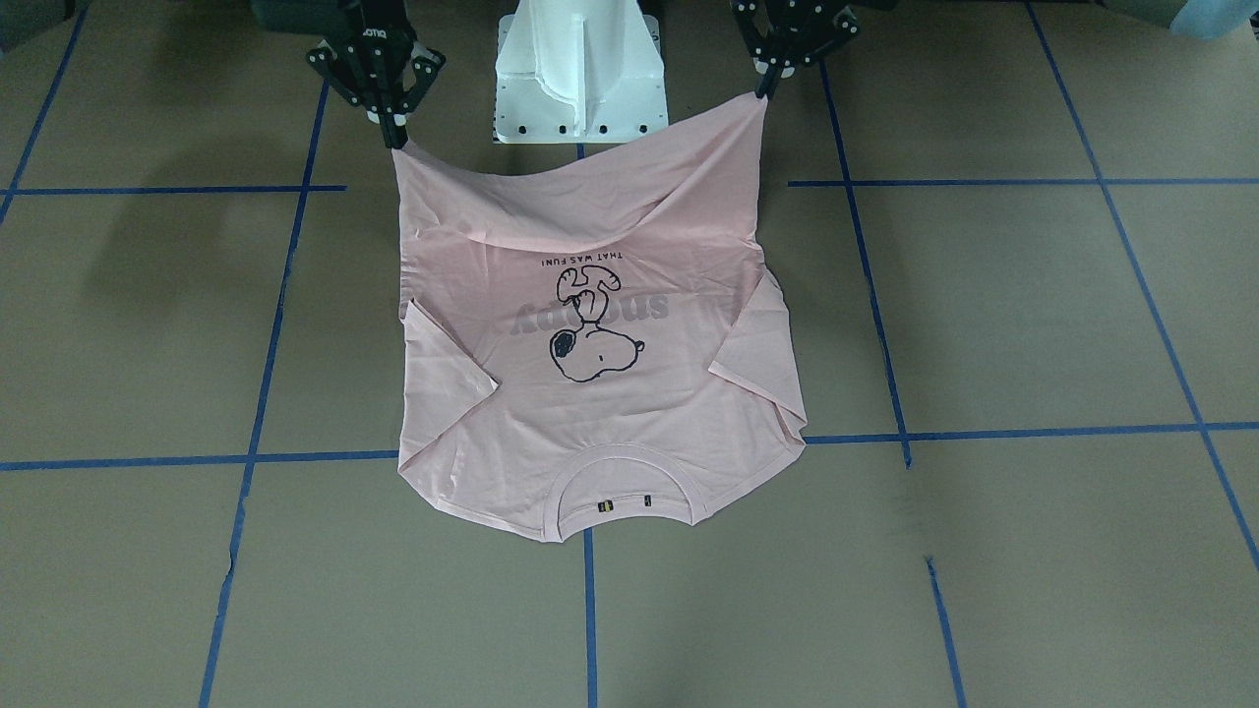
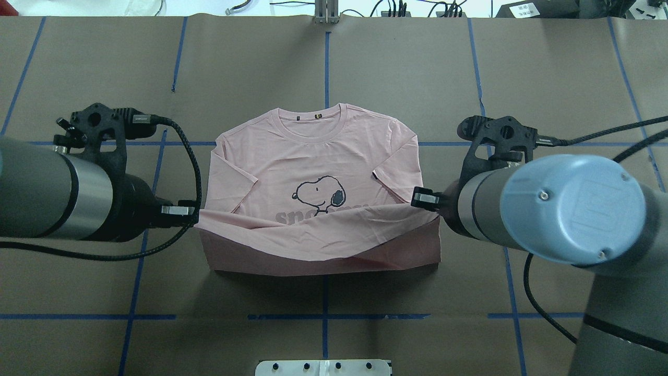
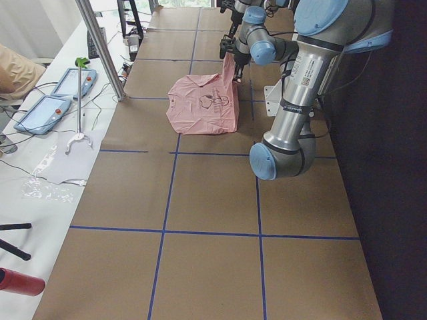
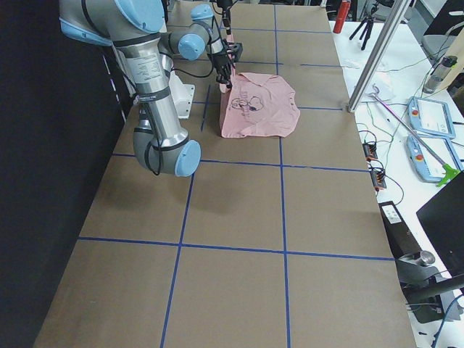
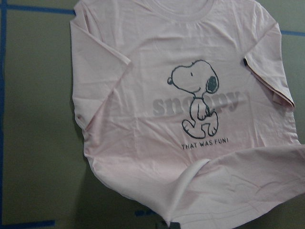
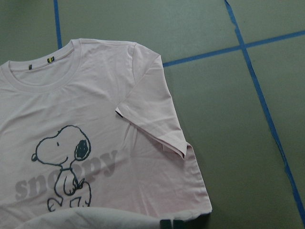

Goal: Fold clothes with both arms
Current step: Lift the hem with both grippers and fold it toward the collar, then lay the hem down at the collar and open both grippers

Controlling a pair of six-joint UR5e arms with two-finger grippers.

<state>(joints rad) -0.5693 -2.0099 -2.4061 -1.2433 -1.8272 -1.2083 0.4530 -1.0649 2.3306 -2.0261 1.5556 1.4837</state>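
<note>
The pale pink T-shirt [image 1: 610, 423] lies print up on the brown table, its collar on the side away from the robot. It also shows in the overhead view [image 2: 313, 156] and in both wrist views [image 5: 133, 105] [image 6: 143, 157]. My left gripper [image 2: 194, 215] is shut on one corner of the hem and holds it above the table; it also shows in the front view [image 1: 762, 93]. My right gripper [image 2: 417, 198] [image 1: 396, 141] is shut on the other hem corner. The hem sags between them and partly covers the grey lettering. Both sleeves lie folded inward.
The white pedestal [image 1: 580, 69] stands just behind the lifted hem. Blue tape lines [image 2: 326, 62] mark the table in squares. A metal pole [image 3: 100, 47] and a side bench with tablets [image 3: 43, 110] stand along the far edge of the table.
</note>
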